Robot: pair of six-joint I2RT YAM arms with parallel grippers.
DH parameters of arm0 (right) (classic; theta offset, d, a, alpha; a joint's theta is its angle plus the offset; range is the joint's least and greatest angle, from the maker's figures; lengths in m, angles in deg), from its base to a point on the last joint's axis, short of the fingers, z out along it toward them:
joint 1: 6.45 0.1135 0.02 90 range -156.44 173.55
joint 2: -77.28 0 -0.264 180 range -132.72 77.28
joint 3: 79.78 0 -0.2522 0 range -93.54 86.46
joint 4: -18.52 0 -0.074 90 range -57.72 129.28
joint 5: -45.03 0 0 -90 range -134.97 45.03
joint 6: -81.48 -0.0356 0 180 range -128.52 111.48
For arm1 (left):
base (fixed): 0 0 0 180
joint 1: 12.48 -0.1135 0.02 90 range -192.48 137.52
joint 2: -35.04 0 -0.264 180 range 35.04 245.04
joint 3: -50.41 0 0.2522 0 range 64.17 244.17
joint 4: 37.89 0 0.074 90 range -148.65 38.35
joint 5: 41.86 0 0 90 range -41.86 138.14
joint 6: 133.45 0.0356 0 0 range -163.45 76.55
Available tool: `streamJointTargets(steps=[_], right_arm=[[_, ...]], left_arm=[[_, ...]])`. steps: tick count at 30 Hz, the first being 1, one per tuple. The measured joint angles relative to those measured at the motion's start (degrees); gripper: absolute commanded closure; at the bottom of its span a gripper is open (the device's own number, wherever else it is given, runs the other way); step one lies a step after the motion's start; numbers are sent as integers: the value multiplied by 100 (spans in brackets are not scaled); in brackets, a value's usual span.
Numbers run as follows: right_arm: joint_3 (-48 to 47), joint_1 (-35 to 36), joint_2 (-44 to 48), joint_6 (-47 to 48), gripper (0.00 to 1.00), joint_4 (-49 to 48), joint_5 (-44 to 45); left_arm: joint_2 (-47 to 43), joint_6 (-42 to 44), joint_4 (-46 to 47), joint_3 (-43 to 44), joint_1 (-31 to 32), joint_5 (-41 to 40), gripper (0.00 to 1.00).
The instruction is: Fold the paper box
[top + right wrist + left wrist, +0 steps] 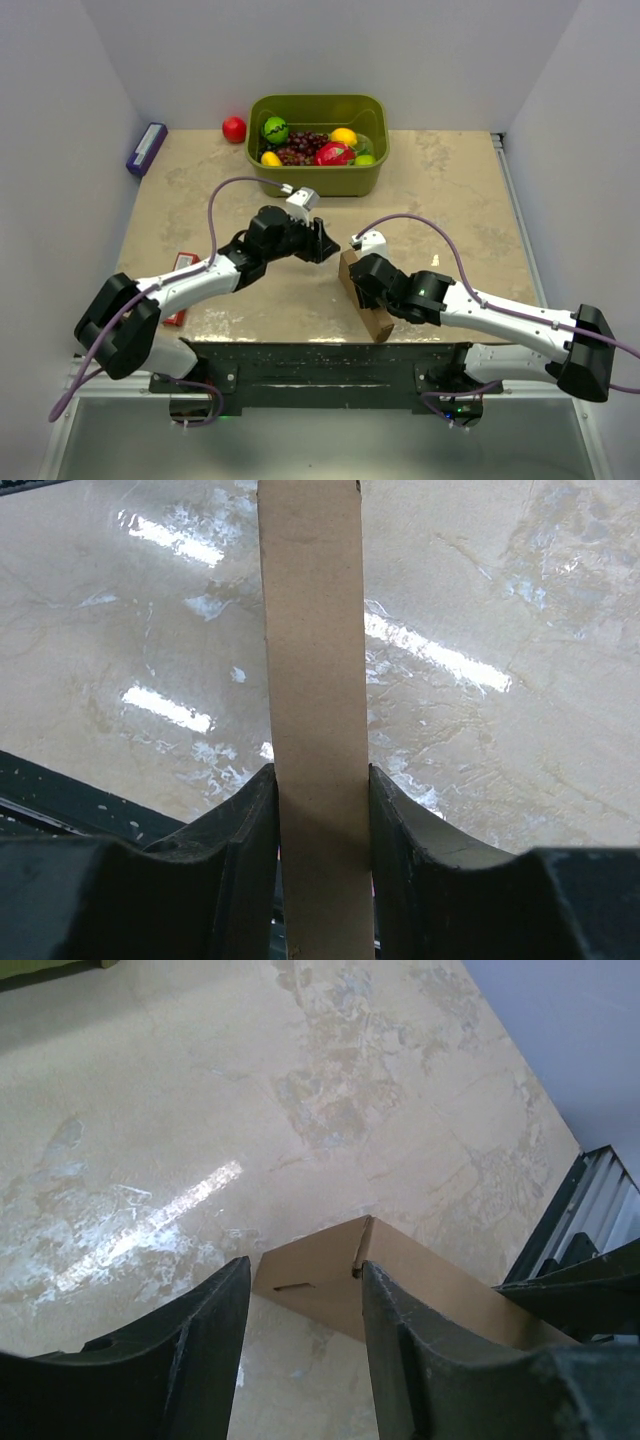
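The paper box (372,312) is a plain brown cardboard blank held up above the beige table near the front, between the two arms. My right gripper (358,275) clamps its narrow upright panel (312,630), and both fingers (250,820) press against the cardboard. The right gripper (320,770) is shut on it. My left gripper (328,245) hovers at the box's far end with its jaws apart. In the left wrist view the box's slotted end flap (310,1280) shows between the left gripper (304,1265) fingers, with a gap on the left side.
An olive-green tub (318,180) of fruit stands at the back centre, with a red ball (234,129) to its left. A purple pack (147,149) lies at the far left edge. A slim red pack (183,265) is partly under my left arm. The black base rail (320,365) runs along the near edge.
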Motion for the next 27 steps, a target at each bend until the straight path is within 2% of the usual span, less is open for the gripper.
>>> streamJointTargets(steps=[11, 16, 21, 23, 24, 26, 27], right_arm=[[15, 0, 0, 2, 74, -44, -7], [20, -7, 0, 0, 74, -57, -11], [20, -11, 0, 2, 76, -61, -15], [20, -9, -2, 2, 77, -63, -20], [20, -9, -4, 4, 77, -66, -20], [20, -9, -7, 15, 78, -66, -15], [17, -9, -9, 31, 78, -66, -13]], left_arm=[[461, -236, 518, 76, 2, 498, 54], [686, -341, 730, 76, 0, 697, 60], [697, -345, 756, 66, 0, 719, 61], [695, -350, 813, 13, 0, 719, 59], [695, -363, 852, -13, 0, 721, 51], [671, -363, 890, -52, 0, 706, 43], [651, -354, 833, -59, 0, 673, 35]])
